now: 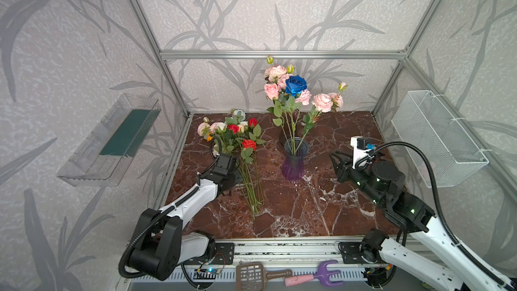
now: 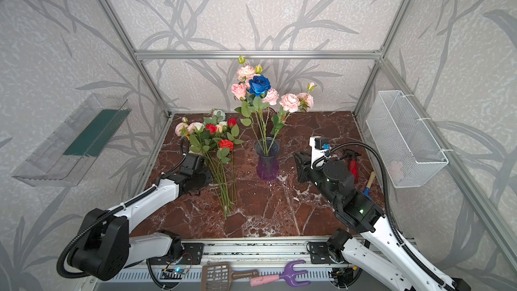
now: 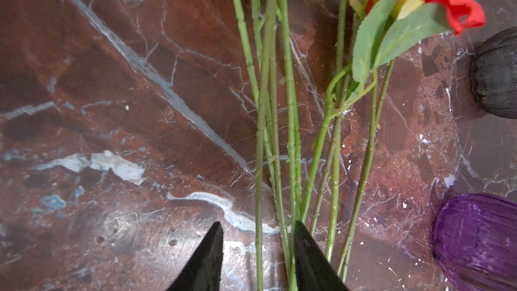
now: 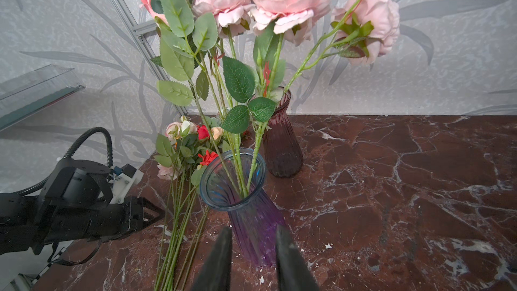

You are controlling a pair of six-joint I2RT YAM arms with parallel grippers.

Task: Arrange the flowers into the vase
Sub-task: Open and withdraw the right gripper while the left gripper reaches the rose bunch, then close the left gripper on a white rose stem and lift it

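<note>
A ribbed purple glass vase [image 1: 293, 160] stands mid-table and holds a blue rose [image 1: 295, 84] and several pink peonies [image 1: 321, 102] on long stems. Left of it a loose bunch of flowers [image 1: 240, 135] lies flat, red, white and pink blooms at the far end, stems [image 1: 251, 186] running toward the front. My left gripper [image 3: 258, 226] is low over those stems, jaws apart: one stem runs through the gap and another lies against a finger [image 3: 307, 253]. My right gripper [image 4: 253, 229] hovers right of the vase [image 4: 246, 200], open and empty.
A dark red vase [image 4: 281, 141] stands behind the purple one. A wire basket [image 1: 439, 138] hangs on the right wall and a clear tray [image 1: 112, 141] on the left wall. Hand tools [image 2: 353, 163] lie at the table's right edge, others [image 1: 313, 275] on the front rail.
</note>
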